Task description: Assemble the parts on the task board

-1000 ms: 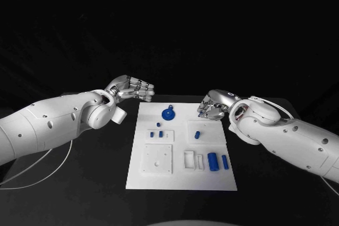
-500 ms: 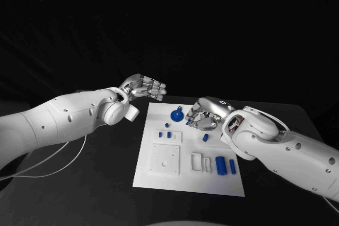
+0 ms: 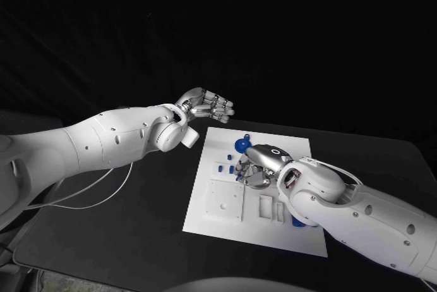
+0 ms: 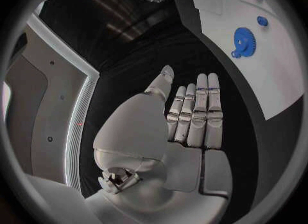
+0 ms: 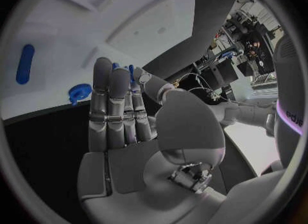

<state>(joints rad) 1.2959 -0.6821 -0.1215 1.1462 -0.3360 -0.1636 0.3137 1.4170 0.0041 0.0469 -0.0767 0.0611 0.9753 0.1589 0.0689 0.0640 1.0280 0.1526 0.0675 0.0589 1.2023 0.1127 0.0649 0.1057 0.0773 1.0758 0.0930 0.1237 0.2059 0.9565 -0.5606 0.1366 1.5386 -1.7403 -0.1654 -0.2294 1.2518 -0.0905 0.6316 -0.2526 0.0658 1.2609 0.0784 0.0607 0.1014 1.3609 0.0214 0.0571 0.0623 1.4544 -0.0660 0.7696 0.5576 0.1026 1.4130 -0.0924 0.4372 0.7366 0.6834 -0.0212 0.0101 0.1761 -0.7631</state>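
Left hand (image 3: pixel 208 105) hovers off the board's (image 3: pixel 218 222) far left corner, fingers straight and pressed together, holding nothing. Gear (image 3: pixel 243 143) lies just beyond the right hand (image 3: pixel 257 165), whose fingers, curled and together, hold a small blue piece over the board's middle.

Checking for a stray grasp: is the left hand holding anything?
No. The left hand is open: fingers straight, palm bare, beside the board.
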